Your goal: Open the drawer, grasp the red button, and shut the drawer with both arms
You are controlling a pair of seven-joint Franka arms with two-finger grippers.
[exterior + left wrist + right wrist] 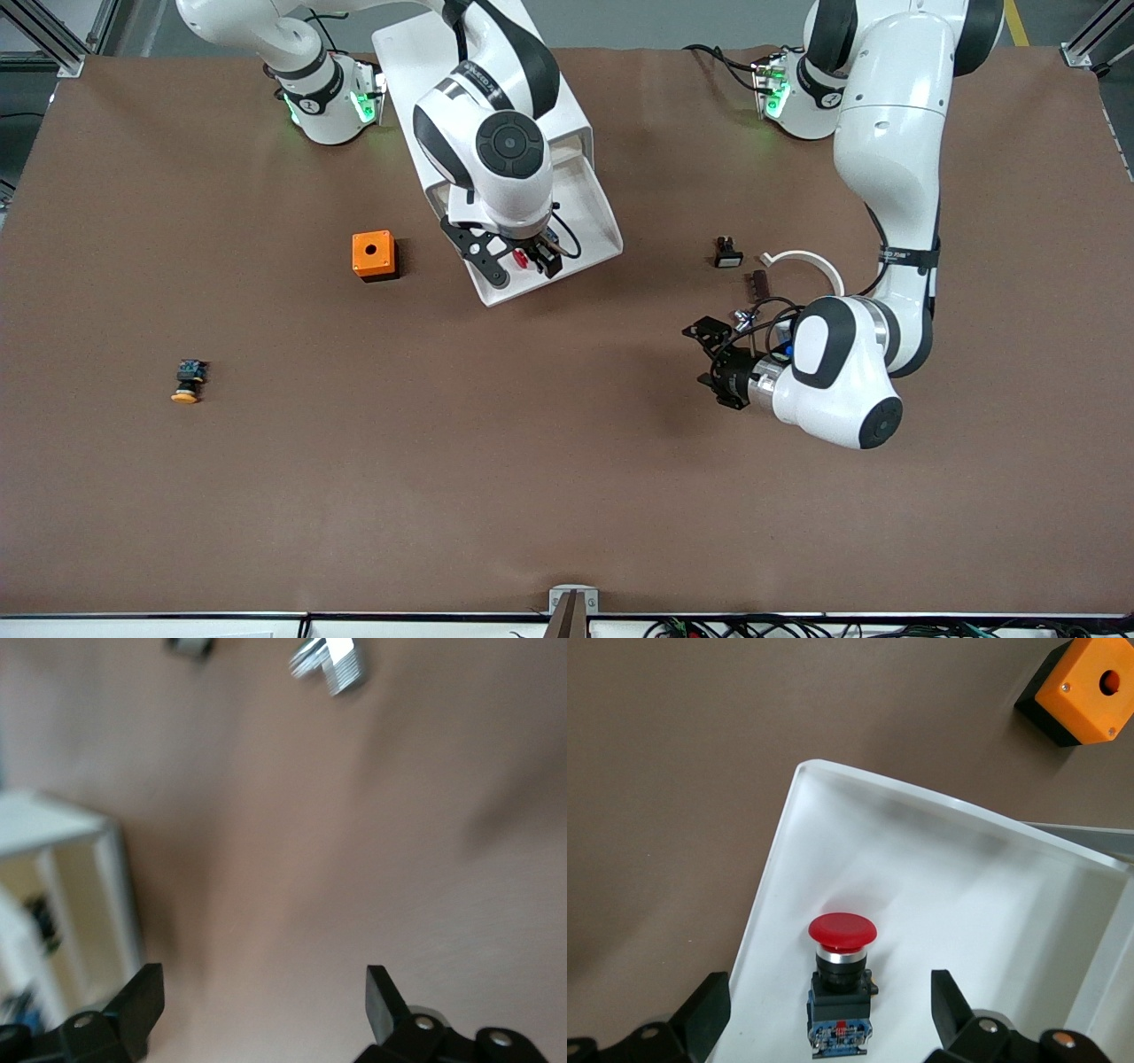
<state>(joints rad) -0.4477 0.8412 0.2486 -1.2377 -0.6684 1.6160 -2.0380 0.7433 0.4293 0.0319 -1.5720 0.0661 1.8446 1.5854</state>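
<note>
Nearest the front camera I see bare brown table (532, 496); the closest object on it is a yellow-orange capped button (187, 383) toward the right arm's end, lying on its side.

Left arm (890, 177): I note it reaches down from its base, elbow bent, wrist tilted so the left gripper (704, 359) points toward the table's middle, over bare table. Claw spread wide, nothing between the fingers (142, 1001) (left wrist view is smeared, but both tips show well apart).

Right arm (496, 115): folded forward over the white drawer unit (425, 53), wrist pointing straight down. The right gripper (523, 260) hangs over the pulled-out drawer (496, 288), claw spread, one finger on each side of the button (842, 983) without touching it.

Button: I find it lying on the drawer floor, near the drawer's front wall. Long axis flat along the floor, red cap toward the drawer's side wall nearest the orange box, bluish terminal end pointing the opposite way, away from the gripper's camera. Round glossy red cap, metal collar under it, black body.

Smaller items: orange box (373, 255) with a hole in its top, beside the drawer toward the right arm's end; black switch with a white cap (727, 252) and a white curved piece (802, 261), both near the left arm.
</note>
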